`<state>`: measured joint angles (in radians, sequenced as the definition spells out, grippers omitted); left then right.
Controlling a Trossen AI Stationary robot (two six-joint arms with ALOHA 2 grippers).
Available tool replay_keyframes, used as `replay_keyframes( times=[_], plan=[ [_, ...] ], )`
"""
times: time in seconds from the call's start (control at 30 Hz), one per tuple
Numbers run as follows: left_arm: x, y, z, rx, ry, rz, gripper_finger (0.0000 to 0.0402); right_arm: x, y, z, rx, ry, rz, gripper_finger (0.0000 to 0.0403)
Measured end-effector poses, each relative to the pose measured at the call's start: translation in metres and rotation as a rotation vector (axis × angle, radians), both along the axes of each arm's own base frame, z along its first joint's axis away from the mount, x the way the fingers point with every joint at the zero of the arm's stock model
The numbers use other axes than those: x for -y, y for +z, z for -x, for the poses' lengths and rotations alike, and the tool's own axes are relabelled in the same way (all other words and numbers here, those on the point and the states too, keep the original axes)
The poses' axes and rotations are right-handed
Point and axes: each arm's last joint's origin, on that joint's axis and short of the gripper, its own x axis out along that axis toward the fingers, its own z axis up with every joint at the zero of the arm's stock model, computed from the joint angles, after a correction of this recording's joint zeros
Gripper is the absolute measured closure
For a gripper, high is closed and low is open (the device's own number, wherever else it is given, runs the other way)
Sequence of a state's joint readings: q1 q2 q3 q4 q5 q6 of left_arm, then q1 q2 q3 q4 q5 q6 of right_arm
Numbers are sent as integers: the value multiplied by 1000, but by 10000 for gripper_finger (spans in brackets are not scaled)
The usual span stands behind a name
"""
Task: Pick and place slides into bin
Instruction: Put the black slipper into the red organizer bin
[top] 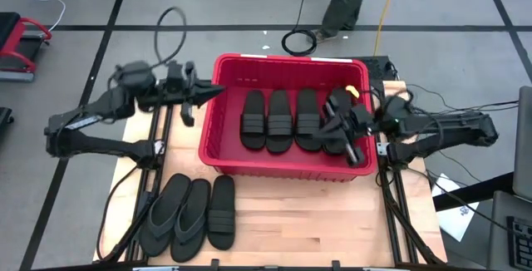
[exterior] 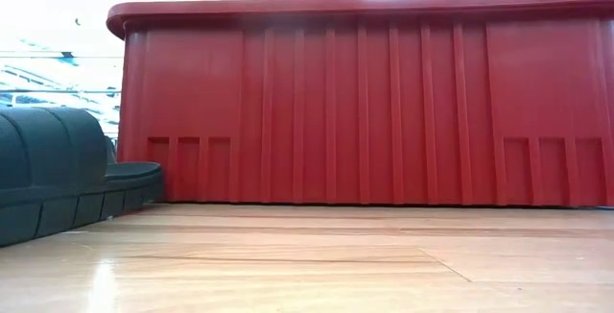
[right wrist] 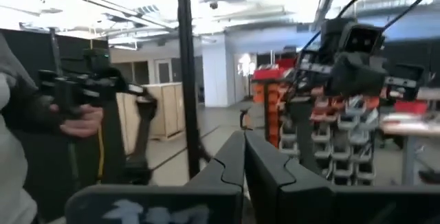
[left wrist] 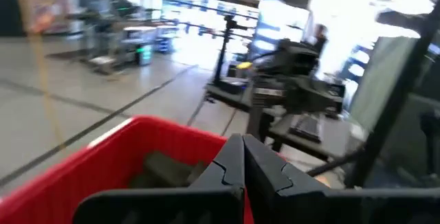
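High view: both grippers' jaws closed empty, left gripper (top: pixel 218 91), right gripper (top: pixel 355 156) at bin (top: pixel 218 138) rim.

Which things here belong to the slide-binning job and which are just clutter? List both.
Job:
- red bin
- four slides in the bin
- one slide on the table
- left gripper, shut, at the bin's left rim
- right gripper, shut, over the bin

Lying about:
- two flip-flops on the table
- coiled cable on the floor
- red item at far left

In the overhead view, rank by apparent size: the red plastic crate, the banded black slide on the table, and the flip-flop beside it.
1. Red plastic crate, by far the largest.
2. Black thong flip-flop and banded black slide: the flip-flop looks slightly longer, but too close to rank.
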<state>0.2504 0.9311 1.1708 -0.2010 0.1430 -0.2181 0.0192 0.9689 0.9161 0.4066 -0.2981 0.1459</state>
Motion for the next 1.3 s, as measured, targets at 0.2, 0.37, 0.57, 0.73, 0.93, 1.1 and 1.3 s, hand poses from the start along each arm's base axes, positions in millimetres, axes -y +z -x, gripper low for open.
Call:
replay_keyframes(
  times=[0.2, 0.37, 0.57, 0.73, 0.93, 1.1, 1.3],
  plan=[
    [28, -12, 28, 45, 115, 64, 401, -29, -5, 27, -18, -1, -6, 403],
    [46, -13, 31, 42, 15, 64, 401, -44, -14, 33, -19, -25, -11, 403],
    [69, -20, 23, -30, -171, -37, 401, -63, -21, 27, 20, -35, 102, 403],
    [79, -33, 24, -157, -319, 52, 400, -63, -25, 20, -16, -265, 78, 403],
    [87, -57, 31, -429, -444, 108, 380, -61, -24, 14, -5, -378, 2, 403],
    [95, -67, 30, -519, -425, 31, 366, -61, -22, 14, 24, -383, 3, 403],
    [115, -76, 22, -572, -450, -56, 365, -61, -22, 14, 25, -389, 47, 403]
  ],
)
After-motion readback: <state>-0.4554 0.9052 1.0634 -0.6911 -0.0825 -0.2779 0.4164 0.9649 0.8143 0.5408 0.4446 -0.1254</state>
